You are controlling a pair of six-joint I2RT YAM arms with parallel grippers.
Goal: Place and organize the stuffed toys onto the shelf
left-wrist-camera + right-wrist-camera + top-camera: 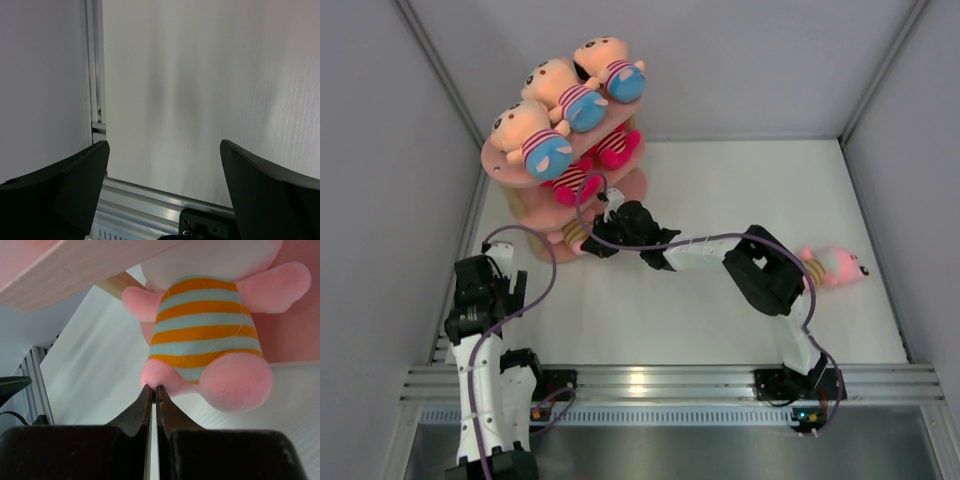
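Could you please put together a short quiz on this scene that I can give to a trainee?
1. True or false: the left end effector holds a toy.
2. How many peach-headed toys lie on the shelf's top board? A) one B) three C) five
3. Fill in: the right end effector, shut, pinches the orange-striped toy by its pink ____.

Key: 1 false, it is open and empty; 2 B; 3 foot.
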